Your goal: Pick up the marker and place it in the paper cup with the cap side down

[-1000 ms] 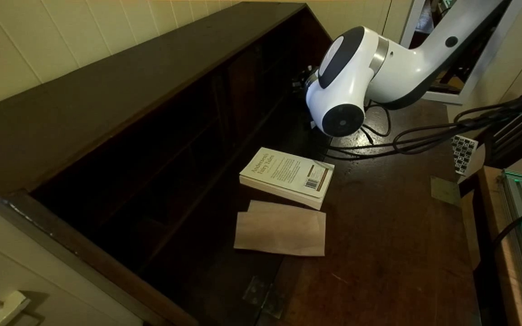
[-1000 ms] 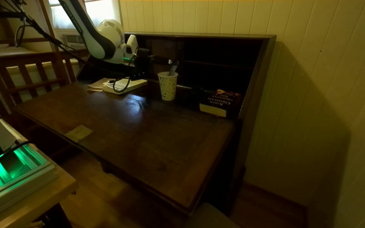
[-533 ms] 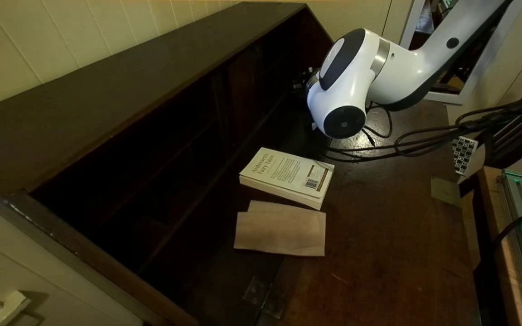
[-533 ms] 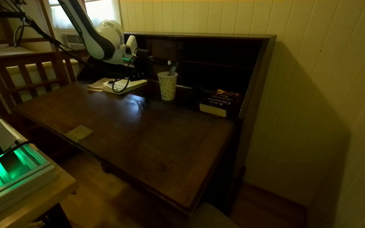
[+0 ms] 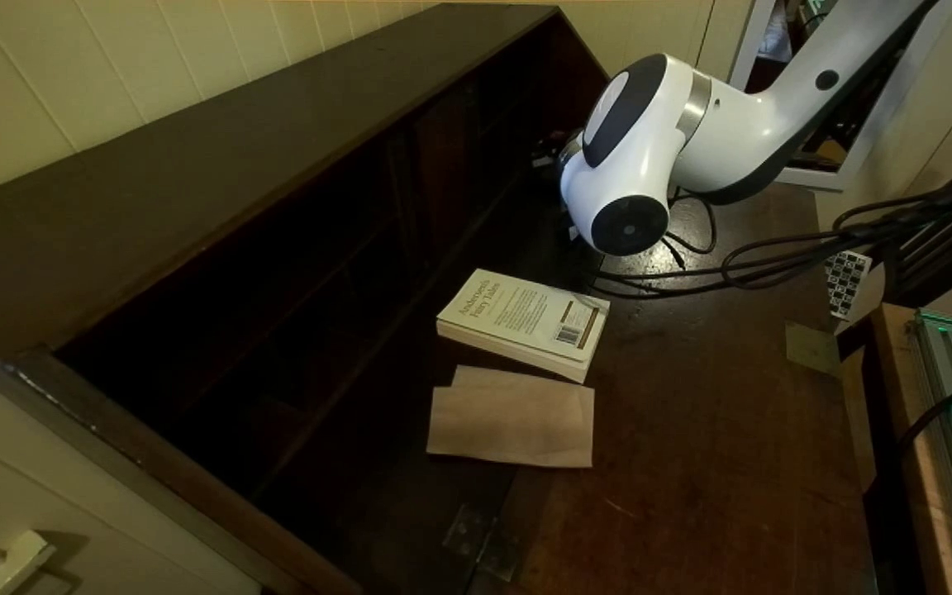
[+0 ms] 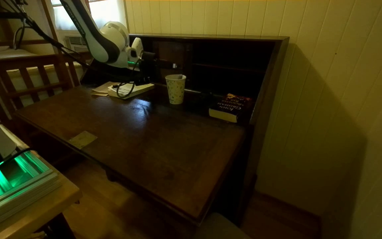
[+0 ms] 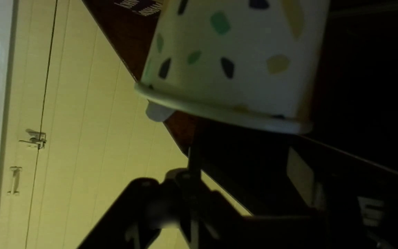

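The paper cup, white with coloured specks, stands upright on the dark desk. In the wrist view the cup fills the top middle, its rim towards my fingers. The marker is inside the cup; only a short greyish end rises above the rim, and that marker end also peeks out in the wrist view. Its lower part is hidden, so the cap cannot be made out. My gripper is open above the cup's rim, its fingers spread apart with nothing between them. The arm blocks the cup in an exterior view.
A dark book lies beside the cup. A white book and brown paper envelopes lie farther along the desk. Dark shelves rise close behind the cup. Loose cables hang by the arm.
The gripper has opened and let go of the marker, which has dropped lower into the cup. The arm has barely shifted; the cup stays upright in nearly the same spot.
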### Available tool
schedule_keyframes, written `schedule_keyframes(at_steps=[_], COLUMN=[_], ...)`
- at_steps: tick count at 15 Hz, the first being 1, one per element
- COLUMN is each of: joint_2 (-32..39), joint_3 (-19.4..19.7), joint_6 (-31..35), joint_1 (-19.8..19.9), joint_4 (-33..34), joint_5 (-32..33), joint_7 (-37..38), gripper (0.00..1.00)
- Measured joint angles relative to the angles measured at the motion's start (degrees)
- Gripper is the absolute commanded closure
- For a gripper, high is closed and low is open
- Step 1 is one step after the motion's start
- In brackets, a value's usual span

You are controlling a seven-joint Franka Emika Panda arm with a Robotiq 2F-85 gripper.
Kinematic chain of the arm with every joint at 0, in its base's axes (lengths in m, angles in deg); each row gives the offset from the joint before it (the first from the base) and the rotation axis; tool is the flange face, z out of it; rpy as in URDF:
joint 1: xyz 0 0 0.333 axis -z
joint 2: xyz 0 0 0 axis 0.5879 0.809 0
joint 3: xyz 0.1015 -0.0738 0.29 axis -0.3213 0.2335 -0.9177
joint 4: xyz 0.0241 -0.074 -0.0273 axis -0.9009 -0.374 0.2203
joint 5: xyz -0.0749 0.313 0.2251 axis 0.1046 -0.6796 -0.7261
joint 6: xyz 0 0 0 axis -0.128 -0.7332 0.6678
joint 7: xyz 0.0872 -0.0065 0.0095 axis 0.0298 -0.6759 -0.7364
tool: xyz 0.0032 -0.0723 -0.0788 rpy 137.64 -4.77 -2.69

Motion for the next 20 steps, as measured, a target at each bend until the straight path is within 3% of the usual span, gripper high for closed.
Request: schedule_keyframes(at_steps=[2, 12, 17, 20], joint_2=[-0.04, -2.99, -6.20, -8.27], joint_3=[-0.03, 0.13, 0.91, 1.94], joint_6=[0.00, 1.33, 9.24, 17.45], joint_1=[0.00, 0.91, 3.09, 4.92], joint_4=[0.00, -0.01, 0.05, 0.30], joint_5=[0.00, 0.00, 0.00, 0.00], joint_7=[0.03, 1.47, 1.51, 1.53], gripper=[0.00, 0.00, 0.00, 0.00])
